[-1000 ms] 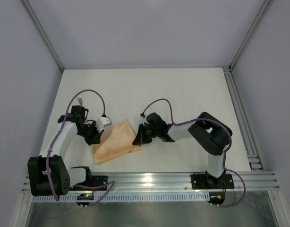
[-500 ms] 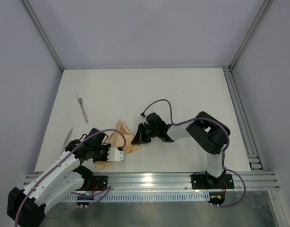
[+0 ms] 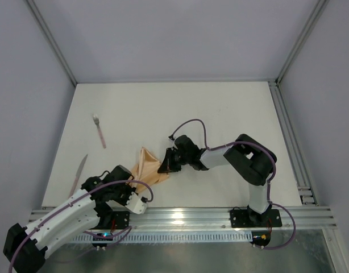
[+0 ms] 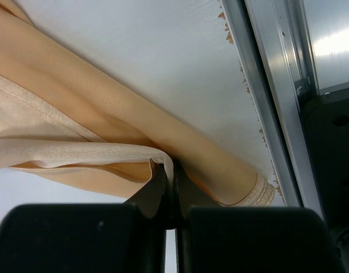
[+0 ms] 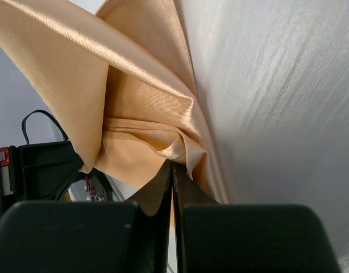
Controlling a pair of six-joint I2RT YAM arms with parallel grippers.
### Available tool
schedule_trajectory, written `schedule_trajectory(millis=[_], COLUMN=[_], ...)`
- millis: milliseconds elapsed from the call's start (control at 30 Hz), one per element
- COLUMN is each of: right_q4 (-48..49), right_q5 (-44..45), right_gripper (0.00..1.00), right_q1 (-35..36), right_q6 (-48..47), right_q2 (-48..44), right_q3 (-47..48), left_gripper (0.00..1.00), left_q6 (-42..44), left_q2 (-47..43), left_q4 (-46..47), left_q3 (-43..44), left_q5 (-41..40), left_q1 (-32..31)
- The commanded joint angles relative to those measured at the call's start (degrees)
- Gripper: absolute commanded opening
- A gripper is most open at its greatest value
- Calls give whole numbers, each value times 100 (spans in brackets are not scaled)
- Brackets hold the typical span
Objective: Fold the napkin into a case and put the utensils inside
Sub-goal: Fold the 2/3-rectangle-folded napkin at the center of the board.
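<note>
folding | left pincer (image 4: 170, 170) and right pincer (image 5: 172, 165) both clamped on napkin (image 3: 147, 169) | tip: stretch it taut, lay flat on table (image 3: 220, 114), then crease

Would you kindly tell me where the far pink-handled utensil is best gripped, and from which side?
Probably mid-handle on the utensil, from straight above, squeezing across its width: it lies flat on the table, slim, with bare surface on either side.

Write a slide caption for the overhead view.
The left tool and right tool pinch the napkin; two utensils lie apart on the table.
</note>
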Motion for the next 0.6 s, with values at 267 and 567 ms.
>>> schedule_trajectory(millis=[267,567], right_q4=[-881,-1841], right_q5=[105,-334], right_gripper=[8,38], right_q1=[-9,-631], right_q6=[-824,-1458], right_q2=[-344,-881], right_q3=[715,1752], left_gripper=[0,0], left_q6=[1210,1404], left_q2=[116,-112], left_q4=[157,88], left_q3=[-229,-344], left_q5=[-597,-625], left_q1=[-124,-124])
